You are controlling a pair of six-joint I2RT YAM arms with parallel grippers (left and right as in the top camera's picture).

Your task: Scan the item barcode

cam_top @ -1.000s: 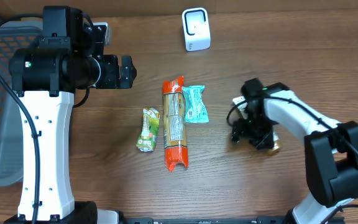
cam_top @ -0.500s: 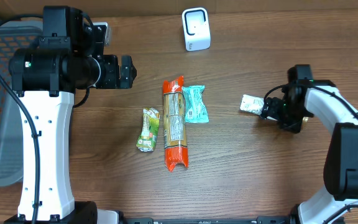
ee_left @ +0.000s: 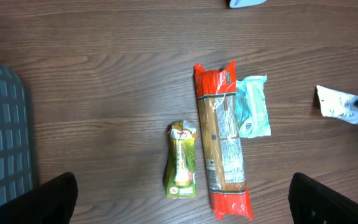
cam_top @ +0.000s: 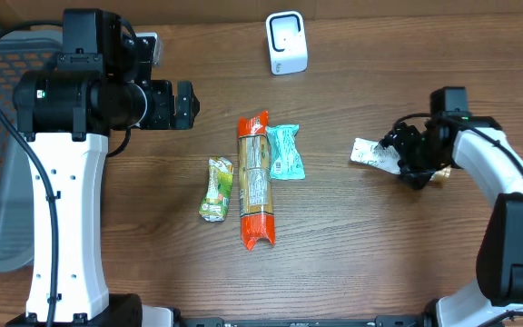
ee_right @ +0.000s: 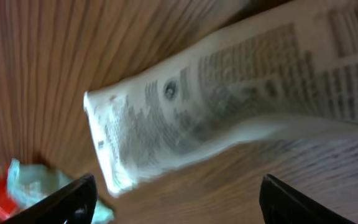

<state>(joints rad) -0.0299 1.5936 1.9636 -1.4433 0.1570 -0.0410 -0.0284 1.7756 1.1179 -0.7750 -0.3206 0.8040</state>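
At the far left the left end effector hangs above the tabletop with its jaws spread wide and nothing in them. It is well apart from every item, so it poses little risk where it is.

In the middle lie a green packet, a long red packet and a teal packet. The red and teal ones are touching. A careless reach there could drag two at once or push one under the other.

The scanner stands at the back edge, well apart from everything.

To the right, the white tube lies flat on the tabletop. The right end effector sits over its middle, jaws wide and not clamped on it, as far as the wrist view shows.

The main hazards are likely here:
- Closing on a soft squeeze tube lying flat may pinch only an edge, so it could slip or fold on lifting.
- A squeezed tube could bend the printed face and spoil the read.
- The wrist view shows print facing up, but it is too blurred to find the barcode. The code could end up facing away from the scanner.
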